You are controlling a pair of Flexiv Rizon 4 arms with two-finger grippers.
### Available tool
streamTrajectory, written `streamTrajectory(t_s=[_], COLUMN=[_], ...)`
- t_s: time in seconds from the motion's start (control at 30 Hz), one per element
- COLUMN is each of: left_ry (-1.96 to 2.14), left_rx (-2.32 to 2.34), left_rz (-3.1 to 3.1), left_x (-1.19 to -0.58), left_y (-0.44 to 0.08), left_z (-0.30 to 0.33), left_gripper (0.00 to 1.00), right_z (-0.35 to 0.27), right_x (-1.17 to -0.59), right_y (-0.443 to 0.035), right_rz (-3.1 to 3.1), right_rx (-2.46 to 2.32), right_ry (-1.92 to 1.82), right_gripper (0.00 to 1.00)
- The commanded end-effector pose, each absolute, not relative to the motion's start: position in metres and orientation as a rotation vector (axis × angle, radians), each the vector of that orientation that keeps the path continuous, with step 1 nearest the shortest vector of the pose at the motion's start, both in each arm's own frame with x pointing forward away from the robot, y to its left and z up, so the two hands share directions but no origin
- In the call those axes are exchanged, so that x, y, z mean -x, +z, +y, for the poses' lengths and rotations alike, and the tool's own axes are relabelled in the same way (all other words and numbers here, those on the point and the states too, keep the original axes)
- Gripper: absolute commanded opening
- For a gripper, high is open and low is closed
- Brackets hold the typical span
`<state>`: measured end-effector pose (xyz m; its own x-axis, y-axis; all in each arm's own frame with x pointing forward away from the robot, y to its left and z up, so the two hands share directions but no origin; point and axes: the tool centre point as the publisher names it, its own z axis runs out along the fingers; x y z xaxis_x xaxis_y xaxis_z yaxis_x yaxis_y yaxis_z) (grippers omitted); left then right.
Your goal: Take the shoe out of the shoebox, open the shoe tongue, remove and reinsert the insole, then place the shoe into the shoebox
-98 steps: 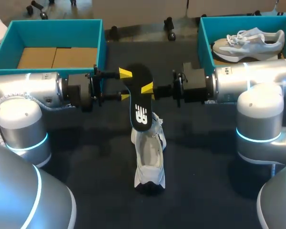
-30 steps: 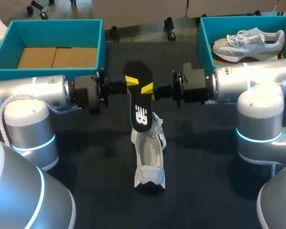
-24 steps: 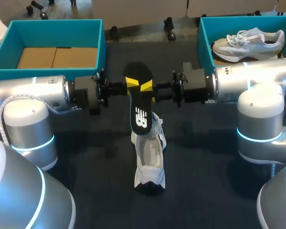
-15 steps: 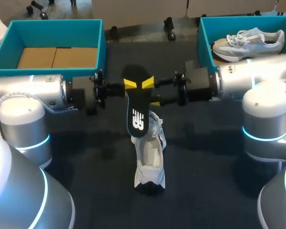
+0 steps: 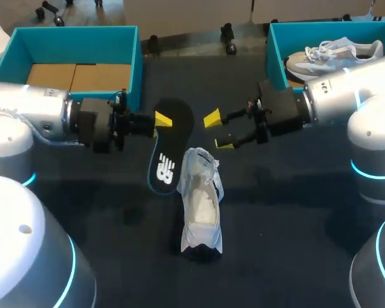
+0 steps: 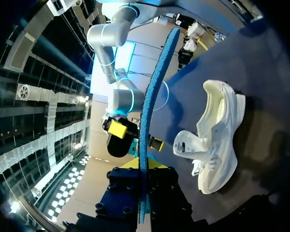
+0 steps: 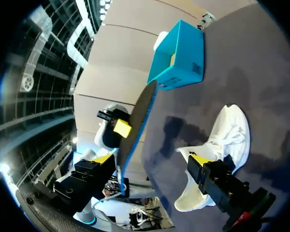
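Note:
A black insole [image 5: 169,142] hangs above the table, pinched near its upper end by my left gripper [image 5: 161,120], which is shut on it. In the left wrist view the insole [image 6: 150,106] stands edge-on between the fingers of that gripper [image 6: 141,166]. My right gripper [image 5: 219,132] is open just right of the insole, apart from it, with nothing between its fingers. The white shoe [image 5: 201,202] lies on the table below both grippers, tongue pulled up. In the right wrist view the insole [image 7: 136,122] is ahead of the open right gripper [image 7: 152,159], with the shoe [image 7: 217,145] beside it.
A teal shoebox [image 5: 9,54] with a cardboard floor stands at the back left. A second teal shoebox [image 5: 274,54] at the back right holds another pale shoe [image 5: 333,52]. Dark tabletop [image 5: 276,224] surrounds the white shoe.
My right gripper opened, let go of the insole and drew back to the right. My left arm carried the insole left, tilting it.

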<state>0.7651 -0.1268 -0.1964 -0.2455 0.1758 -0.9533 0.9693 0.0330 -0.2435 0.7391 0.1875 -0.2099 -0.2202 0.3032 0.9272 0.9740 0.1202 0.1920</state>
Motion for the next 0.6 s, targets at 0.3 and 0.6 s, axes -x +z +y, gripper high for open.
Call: streamTrajectory(t_s=[0.3,0.6], left_ry=[-1.116,-1.116], left_rx=[-1.371,-1.371], left_rz=[1.645,1.645], left_x=[-0.740,-0.740], left_y=[-0.177,-0.177], left_z=[-0.100,-0.100], left_gripper=[0.00,0.00], right_z=[0.179,0.179], right_x=[-0.736,-0.736], right_y=[-0.210,-0.210], right_rz=[-1.696,-1.696], right_rx=[1.176,1.176], right_ry=[-1.029,-1.029], right_gripper=[1.00,1.00])
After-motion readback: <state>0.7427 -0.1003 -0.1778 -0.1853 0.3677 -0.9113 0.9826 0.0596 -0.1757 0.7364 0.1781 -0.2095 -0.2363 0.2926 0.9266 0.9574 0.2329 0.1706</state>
